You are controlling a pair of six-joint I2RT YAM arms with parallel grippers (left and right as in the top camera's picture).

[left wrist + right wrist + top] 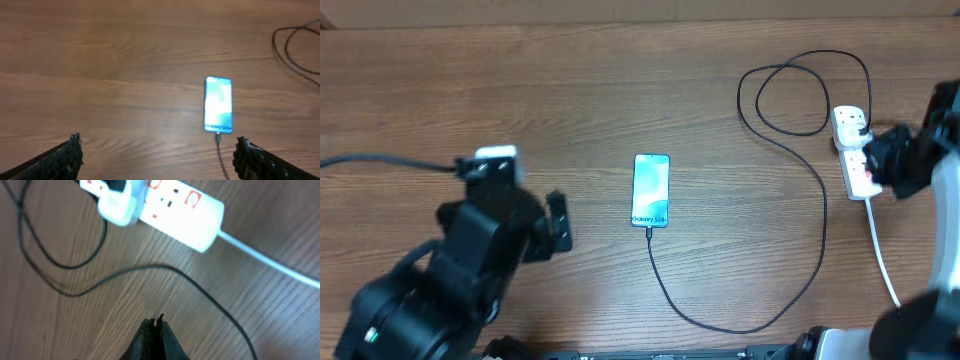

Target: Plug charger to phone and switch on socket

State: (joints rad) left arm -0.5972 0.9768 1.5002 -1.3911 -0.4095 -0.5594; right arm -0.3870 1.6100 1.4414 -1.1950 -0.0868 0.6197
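The phone (651, 190) lies flat mid-table with its blue screen lit; the left wrist view shows the phone (218, 105) too. The charger (815, 210), a thin black cable, has its connector tip (218, 136) at the phone's bottom edge. It loops round to a plug (116, 202) seated in the socket (175, 205). That socket (853, 150) is a white strip with red switches at the right. My left gripper (157, 155) stands wide open and empty, left of the phone. My right gripper (155, 322) is shut on nothing, just short of the socket, above the cable.
A thick white cord (880, 250) runs from the socket toward the table's front edge. The black cable forms a loose loop (800, 95) at the back right. My left arm (470, 260) fills the front left corner.
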